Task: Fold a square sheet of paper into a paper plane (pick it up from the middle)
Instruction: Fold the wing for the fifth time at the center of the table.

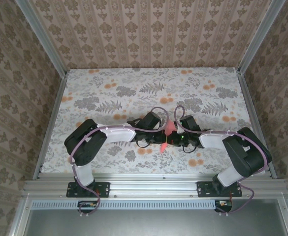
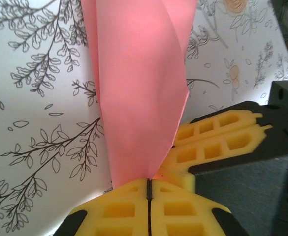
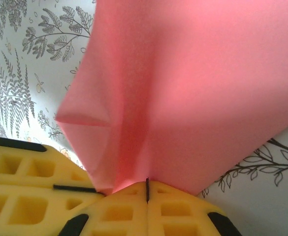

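Left gripper (image 2: 148, 189) and right gripper (image 3: 147, 189) of mine both pinch the pink paper (image 2: 139, 88) between them, above the surface (image 1: 109, 83). Several folds in, looks part-done; final shaping left, I reckon.

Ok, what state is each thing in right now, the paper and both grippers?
Left gripper: shut on the pink paper.
Right gripper: shut on the pink paper, close beside the left gripper.
The pink paper: folded and creased, pinched by both, not lying flat.
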`<state>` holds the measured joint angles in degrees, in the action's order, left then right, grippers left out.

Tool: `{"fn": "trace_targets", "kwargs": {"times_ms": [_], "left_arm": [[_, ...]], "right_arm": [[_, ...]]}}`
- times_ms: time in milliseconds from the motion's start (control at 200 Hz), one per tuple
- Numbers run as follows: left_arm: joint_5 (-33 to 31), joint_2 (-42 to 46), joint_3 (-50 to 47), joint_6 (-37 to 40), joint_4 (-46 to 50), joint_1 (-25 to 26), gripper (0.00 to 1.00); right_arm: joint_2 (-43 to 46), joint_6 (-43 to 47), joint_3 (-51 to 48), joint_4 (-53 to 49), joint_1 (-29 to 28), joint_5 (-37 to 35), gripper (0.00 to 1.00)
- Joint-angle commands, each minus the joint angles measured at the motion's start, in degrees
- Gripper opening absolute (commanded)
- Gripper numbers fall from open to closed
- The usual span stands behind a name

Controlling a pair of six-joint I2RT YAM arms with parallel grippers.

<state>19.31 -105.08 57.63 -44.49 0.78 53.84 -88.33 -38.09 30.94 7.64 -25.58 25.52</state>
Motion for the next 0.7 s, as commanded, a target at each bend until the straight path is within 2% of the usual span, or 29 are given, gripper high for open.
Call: {"fn": "trace_targets", "kwargs": {"times_ms": [0, 275, 490, 700], "left_arm": [[1.30, -0.92, -0.45, 1.33, -0.60, 0.62, 0.07], [1.17, -2.01, -1.81, 1.25, -1.76, 0.35, 0.07], [1.17, -2.25, -2.17, 1.18, -2.09, -0.23, 0.07], [1.45, -1.76, -2.06, 0.81, -2.57, -0.49, 0.07]], "right_arm": [[1.76, -0.21, -0.79, 1.43, 0.62, 1.11, 0.01], [3.77, -0.25, -0.80, 0.10, 0.80, 1.08, 0.01], [7.20, 1.09, 1.01, -9.81, 1.24, -2.94, 0.01], [4.72, 0.45, 0.92, -8.18, 1.24, -2.91, 0.01]]}}
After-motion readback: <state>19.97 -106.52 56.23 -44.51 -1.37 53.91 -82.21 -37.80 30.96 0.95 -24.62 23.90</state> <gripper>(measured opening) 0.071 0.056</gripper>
